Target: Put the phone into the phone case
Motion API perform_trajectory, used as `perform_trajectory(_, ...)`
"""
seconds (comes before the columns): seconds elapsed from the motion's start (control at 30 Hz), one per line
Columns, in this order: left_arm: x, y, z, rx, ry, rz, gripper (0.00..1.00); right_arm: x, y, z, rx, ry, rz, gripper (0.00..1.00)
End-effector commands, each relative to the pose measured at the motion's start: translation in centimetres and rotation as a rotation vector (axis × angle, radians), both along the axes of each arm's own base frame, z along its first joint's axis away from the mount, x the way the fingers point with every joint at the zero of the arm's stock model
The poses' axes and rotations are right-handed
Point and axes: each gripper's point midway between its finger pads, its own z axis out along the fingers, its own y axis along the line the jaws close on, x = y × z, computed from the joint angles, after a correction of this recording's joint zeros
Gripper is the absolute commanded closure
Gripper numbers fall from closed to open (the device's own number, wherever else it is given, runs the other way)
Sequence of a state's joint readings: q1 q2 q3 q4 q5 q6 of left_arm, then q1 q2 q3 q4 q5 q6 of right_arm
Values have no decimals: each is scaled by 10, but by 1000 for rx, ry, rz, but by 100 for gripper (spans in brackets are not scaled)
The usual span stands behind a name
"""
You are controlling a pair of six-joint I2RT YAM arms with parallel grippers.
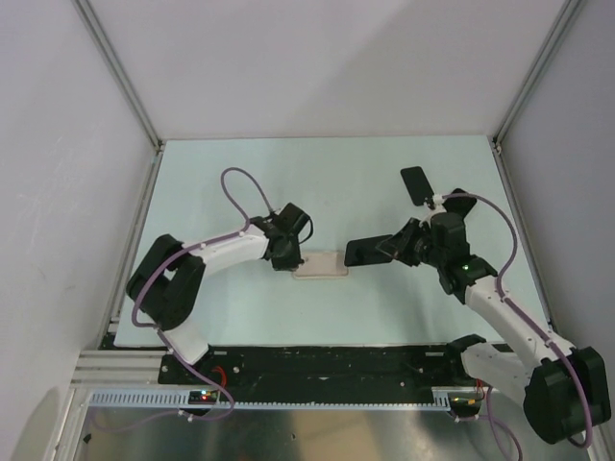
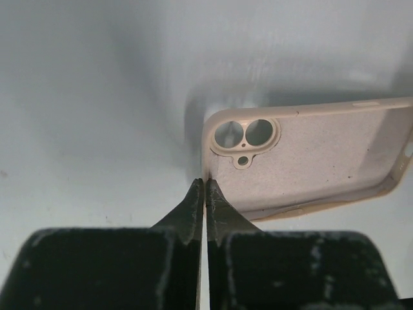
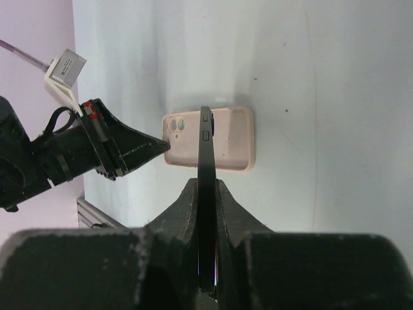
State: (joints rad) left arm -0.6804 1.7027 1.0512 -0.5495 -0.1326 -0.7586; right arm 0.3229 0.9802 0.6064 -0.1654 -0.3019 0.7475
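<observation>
The beige phone case (image 1: 322, 264) lies open side up on the pale table, its camera cut-out toward my left arm. My left gripper (image 1: 293, 259) is shut on the thin end wall of the phone case (image 2: 316, 155) beside that cut-out, with its tips (image 2: 205, 183) pinched at the near corner. My right gripper (image 1: 389, 248) is shut on the black phone (image 1: 363, 252), held edge-on just right of the case. In the right wrist view the phone (image 3: 206, 148) stands upright between the fingers (image 3: 206, 187), above the case (image 3: 229, 139).
White enclosure walls with aluminium posts (image 1: 120, 72) ring the table. A black rail (image 1: 327, 363) runs along the near edge between the arm bases. A small black flat part (image 1: 416, 184) sticks out behind the right wrist.
</observation>
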Motion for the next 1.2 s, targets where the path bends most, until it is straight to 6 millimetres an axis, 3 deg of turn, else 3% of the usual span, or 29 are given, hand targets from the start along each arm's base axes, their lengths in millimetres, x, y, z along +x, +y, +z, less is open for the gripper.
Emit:
perform_trajectory(0.0,-7,-4,15,-63,-52,130,100,20,30,28,106,-137,-7,100)
perform_trajectory(0.17,-14,-6,12,-84,-57,141,99,16,62,12,115,-115,35,100)
perform_trajectory(0.3,-16,-8,13,-115,-69,127,92,16,77,1,113,-99,56,100)
perform_trajectory(0.67,-15,-13,25,-161,-119,67,72,12,95,-27,101,-43,109,100)
perform_trajectory(0.83,-15,1,28,-140,-152,84,76,8,96,-38,87,-18,132,100)
perform_trajectory(1.17,-19,16,-2,-59,-107,98,96,-2,96,-50,108,54,192,100)
